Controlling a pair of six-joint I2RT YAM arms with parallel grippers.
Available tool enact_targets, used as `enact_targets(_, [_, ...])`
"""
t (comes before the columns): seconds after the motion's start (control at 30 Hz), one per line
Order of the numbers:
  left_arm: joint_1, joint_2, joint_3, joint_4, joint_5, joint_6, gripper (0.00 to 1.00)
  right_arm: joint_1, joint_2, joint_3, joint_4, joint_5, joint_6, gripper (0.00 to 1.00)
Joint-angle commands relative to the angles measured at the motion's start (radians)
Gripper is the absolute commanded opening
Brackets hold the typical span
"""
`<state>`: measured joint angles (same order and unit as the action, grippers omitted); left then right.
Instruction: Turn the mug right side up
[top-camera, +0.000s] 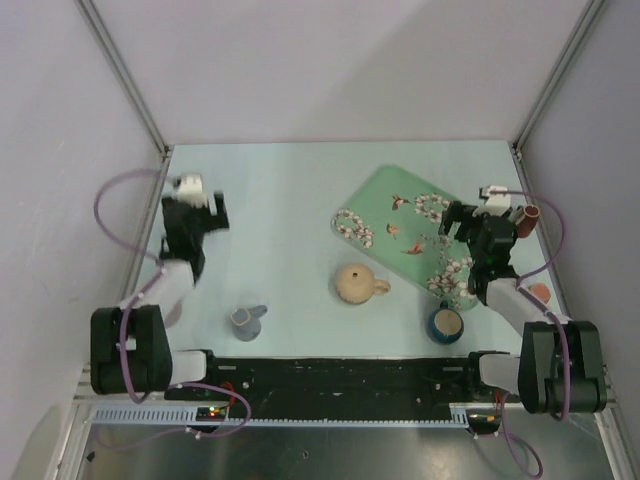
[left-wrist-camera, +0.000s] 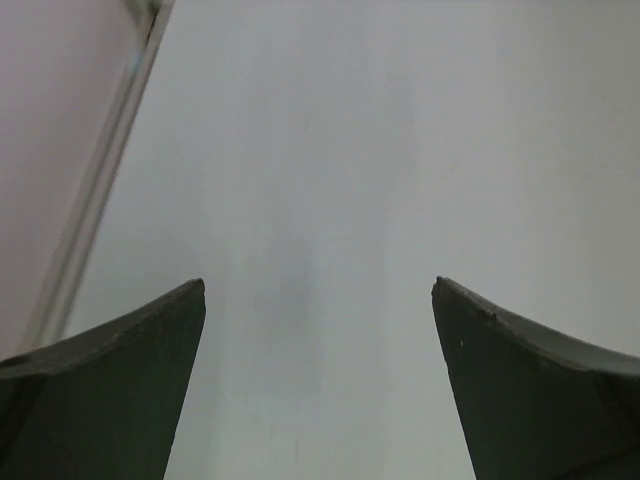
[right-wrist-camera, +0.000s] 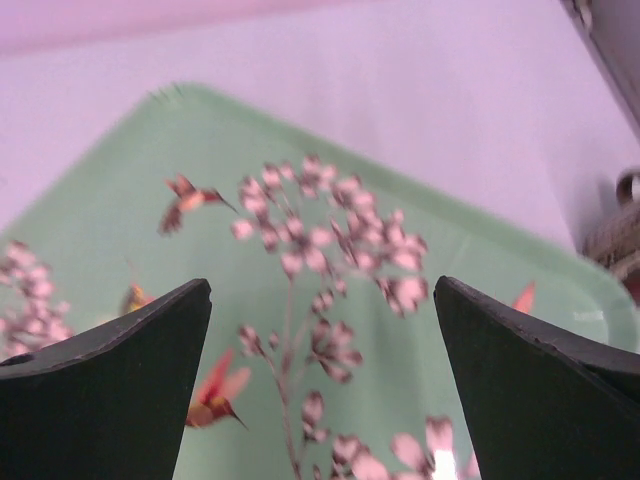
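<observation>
The tan mug (top-camera: 357, 284) rests on the pale table just off the tray's near-left edge, bottom up, its small handle pointing right. It appears only in the top view. Well to the mug's left, my left gripper (top-camera: 205, 212) (left-wrist-camera: 320, 290) hovers open over bare table with nothing between its fingers. My right gripper (top-camera: 462, 225) (right-wrist-camera: 322, 285) is open too, over the right part of the green flowered tray (top-camera: 385, 195) (right-wrist-camera: 130, 170), to the right of the mug and farther back, holding nothing.
A mauve-grey mug (top-camera: 245, 320) stands near the front left. A dark blue mug (top-camera: 446, 324) stands upright at the front right, by the tray's near corner. A brown cup (top-camera: 530, 218) (right-wrist-camera: 618, 230) and an orange object (top-camera: 540, 292) lie along the right wall. A metal frame post (left-wrist-camera: 95, 190) runs along the left edge.
</observation>
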<state>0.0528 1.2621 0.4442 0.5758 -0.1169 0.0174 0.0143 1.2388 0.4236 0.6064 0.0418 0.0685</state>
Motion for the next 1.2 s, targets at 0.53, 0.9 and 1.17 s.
enact_targets(0.53, [-0.651, 0.223, 0.781, -1.702, 0.182, 0.582, 0.88, 0.478, -0.108, 0.45, -0.747, 0.14, -0.016, 1.0])
enact_targets(0.9, [-0.75, 0.294, 0.569, -1.598, 0.083, 0.584, 0.81, 0.545, -0.081, 0.425, -0.83, 0.224, 0.028, 1.0])
enact_targets(1.17, [-0.748, 0.325, 0.528, -1.555, 0.083, 0.593, 0.44, 0.557, -0.095, 0.408, -0.828, 0.239, 0.038, 1.0])
